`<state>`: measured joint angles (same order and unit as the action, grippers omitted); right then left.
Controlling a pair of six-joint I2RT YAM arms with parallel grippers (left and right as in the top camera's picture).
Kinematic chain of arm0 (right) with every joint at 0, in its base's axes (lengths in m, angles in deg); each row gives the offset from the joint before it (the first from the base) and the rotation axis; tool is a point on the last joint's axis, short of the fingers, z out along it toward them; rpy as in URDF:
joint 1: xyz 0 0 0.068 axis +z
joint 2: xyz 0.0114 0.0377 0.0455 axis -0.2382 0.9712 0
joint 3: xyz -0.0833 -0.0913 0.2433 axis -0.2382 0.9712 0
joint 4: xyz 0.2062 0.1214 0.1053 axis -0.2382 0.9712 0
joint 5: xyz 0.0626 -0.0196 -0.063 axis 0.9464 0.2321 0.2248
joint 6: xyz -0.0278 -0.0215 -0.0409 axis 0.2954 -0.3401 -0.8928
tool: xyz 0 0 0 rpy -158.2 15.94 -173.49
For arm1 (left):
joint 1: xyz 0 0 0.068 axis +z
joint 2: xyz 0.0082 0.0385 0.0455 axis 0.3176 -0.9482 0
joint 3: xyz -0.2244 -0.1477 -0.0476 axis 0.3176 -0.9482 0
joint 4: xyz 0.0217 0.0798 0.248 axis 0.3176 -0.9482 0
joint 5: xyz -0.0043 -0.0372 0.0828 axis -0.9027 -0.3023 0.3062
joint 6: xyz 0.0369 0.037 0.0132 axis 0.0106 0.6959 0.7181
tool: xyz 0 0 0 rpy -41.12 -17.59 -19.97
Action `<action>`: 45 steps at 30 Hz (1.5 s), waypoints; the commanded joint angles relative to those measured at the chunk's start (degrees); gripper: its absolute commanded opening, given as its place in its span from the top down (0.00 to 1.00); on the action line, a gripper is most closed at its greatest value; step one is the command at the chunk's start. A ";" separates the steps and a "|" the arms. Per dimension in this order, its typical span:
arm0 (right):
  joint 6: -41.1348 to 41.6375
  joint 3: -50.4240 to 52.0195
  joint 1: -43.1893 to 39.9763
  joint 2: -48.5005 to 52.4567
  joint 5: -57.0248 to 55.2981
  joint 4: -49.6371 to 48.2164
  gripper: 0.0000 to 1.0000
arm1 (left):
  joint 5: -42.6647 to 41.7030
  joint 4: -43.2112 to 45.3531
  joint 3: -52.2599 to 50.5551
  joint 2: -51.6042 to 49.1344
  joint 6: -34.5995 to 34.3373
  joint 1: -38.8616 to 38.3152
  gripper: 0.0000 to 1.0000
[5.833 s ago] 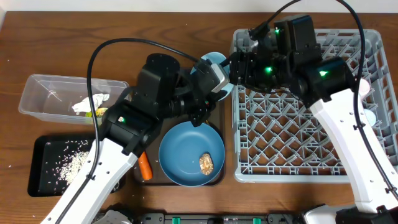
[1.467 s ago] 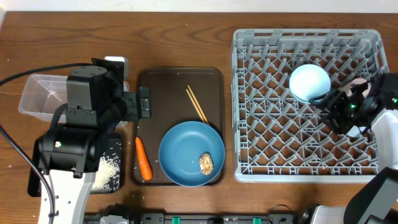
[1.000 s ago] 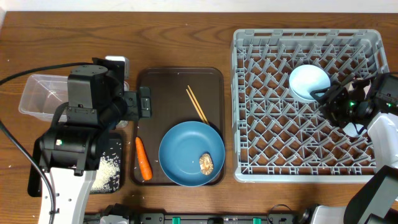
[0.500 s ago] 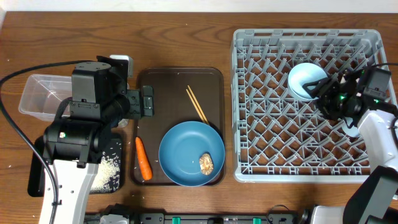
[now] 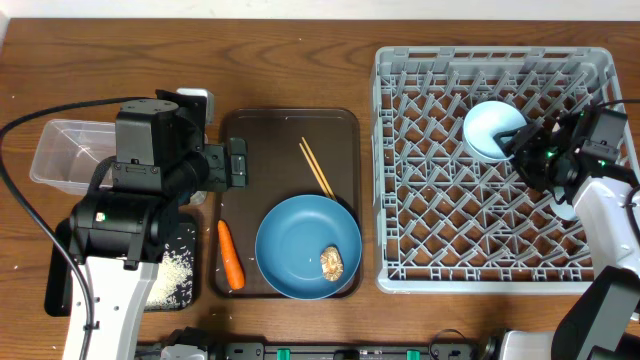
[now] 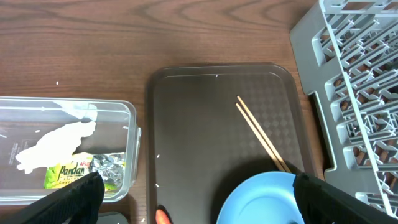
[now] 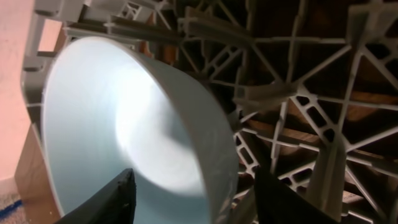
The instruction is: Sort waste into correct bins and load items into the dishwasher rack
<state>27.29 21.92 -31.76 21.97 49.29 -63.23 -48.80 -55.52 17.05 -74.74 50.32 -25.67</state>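
Wooden surface (image 5: 300, 60) — clear tub (image 5: 60, 160) far left, black tray (image 5: 52, 290) beside it, brown serving tray (image 5: 270, 150) centre, grey dishwasher rack (image 5: 470, 283) right.

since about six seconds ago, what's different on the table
The small pale blue bowl went from the far edge of the brown tray, between both hands, into the far part of the grey rack. The right hand followed and now straddles its rim; whether it grips I cannot tell. The left hand pulled back left, open, uncovering the chopsticks. The plate, food lump and carrot stayed put.
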 commanded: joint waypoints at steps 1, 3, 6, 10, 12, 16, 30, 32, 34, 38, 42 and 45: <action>0.20 1.62 0.44 0.15 -0.85 -0.76 0.50 | -0.61 -0.13 1.20 -0.11 -0.28 0.35 0.02; 0.20 1.90 0.44 0.15 -1.66 -0.74 0.50 | -0.61 -0.11 1.20 -0.11 -0.28 0.35 0.02; 0.20 2.67 0.44 0.15 -1.90 -1.60 0.53 | -0.61 -0.11 1.20 -0.11 -0.28 0.35 0.02; 0.15 2.89 0.44 0.15 -1.88 -3.28 0.62 | -0.61 -0.13 1.20 -0.11 -0.28 0.35 0.02; 0.15 2.89 0.44 0.15 -1.77 -4.44 0.66 | -0.61 -0.13 1.20 -0.11 -0.28 0.35 0.02; -0.94 2.89 0.44 0.15 -0.50 -5.64 0.73 | -0.61 -0.13 1.20 -0.11 -0.28 0.35 0.02; -7.32 2.12 0.44 -6.36 -2.86 -1.60 0.89 | -0.59 -0.09 1.20 -0.11 -0.26 0.35 0.02; -9.07 1.51 0.44 -8.07 -4.68 0.39 0.91 | -0.59 -0.09 1.20 -0.11 -0.26 0.35 0.02; -10.58 0.61 0.44 -10.19 -7.28 3.04 0.94 | -0.57 -0.07 1.20 -0.11 -0.26 0.35 0.02; -11.50 -1.42 0.76 -12.98 -12.96 8.15 0.99 | -0.57 0.13 1.20 -0.11 -0.26 0.35 0.02; -12.31 -3.58 3.19 -15.15 -21.53 12.17 0.99 | -0.59 0.13 1.20 -0.11 -0.26 0.35 0.02; -12.31 -5.22 6.67 -15.96 -28.61 14.23 0.99 | -0.59 0.13 1.20 -0.11 -0.26 0.35 0.02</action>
<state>16.40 19.14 -28.08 7.32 30.21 -49.87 -48.80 -55.47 17.05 -74.74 50.32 -25.67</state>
